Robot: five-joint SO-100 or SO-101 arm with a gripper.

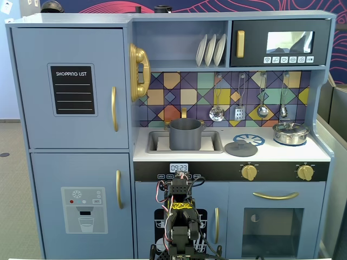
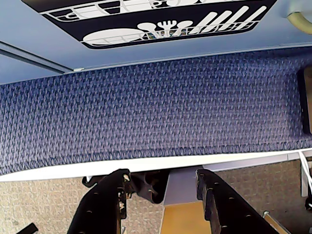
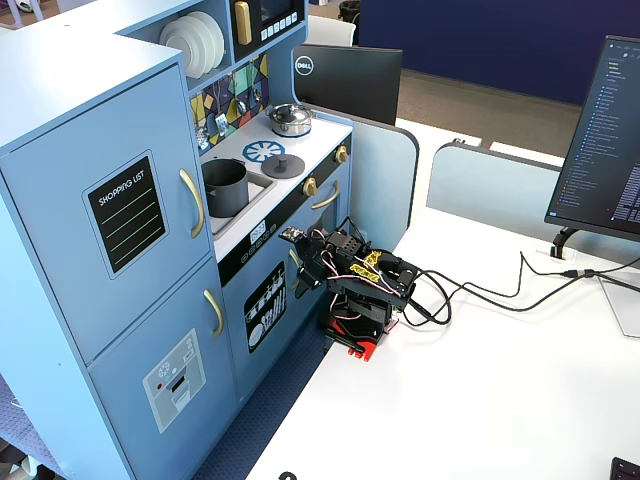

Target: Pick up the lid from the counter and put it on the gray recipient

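Note:
The lid (image 1: 241, 148) is a flat dark-gray disc with a small knob. It lies on the white counter, half over the blue-and-white burner circle; it also shows in the other fixed view (image 3: 283, 166). The gray recipient (image 1: 185, 134) is a tall dark-gray pot standing in the sink left of the lid, also seen in the side-on fixed view (image 3: 225, 186). My arm (image 1: 179, 216) is folded low in front of the toy kitchen, well below the counter. My gripper (image 2: 162, 174) is open and empty, pointing down over the table edge at the blue carpet.
A shiny silver pot with its own lid (image 1: 290, 132) stands on the right burner. Ladles and spatulas (image 1: 239, 100) hang above the counter. Gold knobs (image 1: 249, 172) sit on the front panel. A monitor (image 3: 600, 140) and cables (image 3: 500, 290) are on the white table.

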